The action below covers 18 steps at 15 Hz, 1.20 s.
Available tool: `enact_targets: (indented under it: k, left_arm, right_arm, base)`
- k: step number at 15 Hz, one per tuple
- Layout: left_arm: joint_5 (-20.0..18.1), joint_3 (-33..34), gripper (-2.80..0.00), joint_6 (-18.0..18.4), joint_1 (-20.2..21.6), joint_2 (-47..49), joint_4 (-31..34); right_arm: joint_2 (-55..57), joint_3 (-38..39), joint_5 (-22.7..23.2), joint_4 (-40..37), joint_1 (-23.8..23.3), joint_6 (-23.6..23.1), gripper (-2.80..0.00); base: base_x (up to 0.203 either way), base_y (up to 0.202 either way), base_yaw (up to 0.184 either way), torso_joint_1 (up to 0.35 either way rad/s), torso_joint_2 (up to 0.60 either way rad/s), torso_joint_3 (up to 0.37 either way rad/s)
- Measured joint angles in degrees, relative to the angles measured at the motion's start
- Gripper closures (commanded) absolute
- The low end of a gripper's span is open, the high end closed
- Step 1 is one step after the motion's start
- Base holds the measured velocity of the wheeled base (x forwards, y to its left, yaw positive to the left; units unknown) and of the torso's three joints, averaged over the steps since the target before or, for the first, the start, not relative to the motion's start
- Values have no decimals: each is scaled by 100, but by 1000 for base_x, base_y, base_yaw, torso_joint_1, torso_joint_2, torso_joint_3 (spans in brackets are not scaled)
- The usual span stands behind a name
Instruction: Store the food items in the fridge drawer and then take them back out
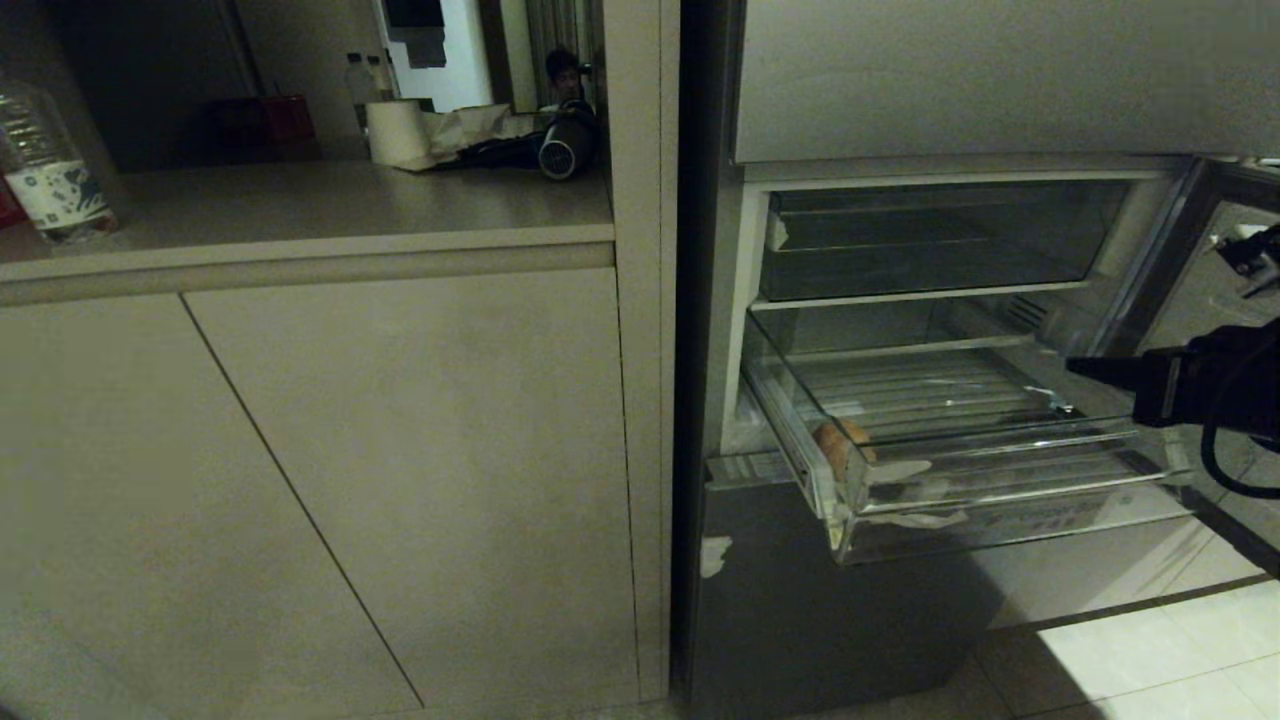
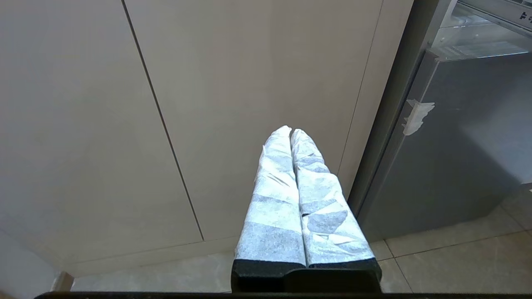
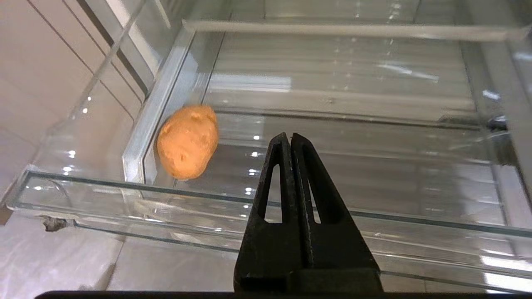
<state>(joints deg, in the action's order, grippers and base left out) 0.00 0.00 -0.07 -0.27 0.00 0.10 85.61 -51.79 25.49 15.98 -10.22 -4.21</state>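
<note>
1. Fridge drawer [image 1: 985, 465] pulled out, clear, ribbed floor visible.
2. Counter [image 1: 300, 205] at robot's left carries a water bottle [image 1: 50, 165].
3. Right pincer [image 3: 289, 139] empty, fingers pressed together, over drawer's front lip.
4. Left pincer [image 2: 291, 132] parked facing the cabinet, wrapped fingers together.
5. Tan-orange lump [image 3: 188, 141] lies at drawer's left wall, near front.

Head view overlooks fridge drawer [image 1: 990, 470], right wrist view shares it closely
</note>
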Motion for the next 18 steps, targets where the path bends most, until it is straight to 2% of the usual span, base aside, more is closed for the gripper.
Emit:
enact_targets:
  k: [7,11,18]
  left_arm:
    - [0,0,0,0,0,0,0]
    - [-2,0,0,0,2,0,0]
    - [-1,0,0,0,0,0,0]
  right_arm:
    - [-11,201,-8,157,-20,0,0]
    - [-37,403,-6,527,-15,-20,0]
    - [24,562,-8,557,-15,-22,0]
  base:
    - [0,0,0,10,-19,-13]
    - [0,0,0,200,-469,-266]
    - [0,0,0,207,-463,-258]
